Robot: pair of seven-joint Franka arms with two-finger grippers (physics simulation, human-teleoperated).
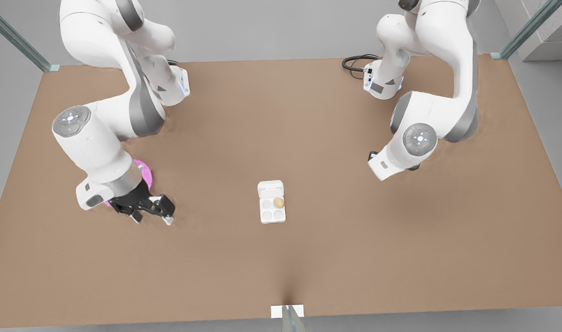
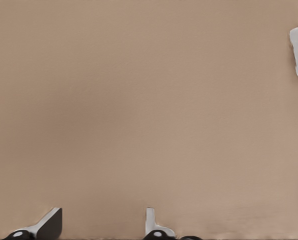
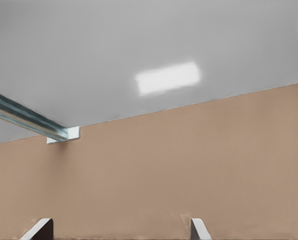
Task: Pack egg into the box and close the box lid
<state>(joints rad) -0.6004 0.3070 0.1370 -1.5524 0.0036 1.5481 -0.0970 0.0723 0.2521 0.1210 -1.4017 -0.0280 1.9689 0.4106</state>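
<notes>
One tan egg (image 1: 278, 202) sits in a round cup of the white box (image 1: 272, 210), lid (image 1: 270, 188) open flat behind, bare matte table (image 1: 355, 258) all around. Left tool (image 1: 152, 216), released, hovers well left of the box beside a pink plate (image 1: 146, 174); right tool (image 3: 121, 231), fingers spread, waits far right.
</notes>
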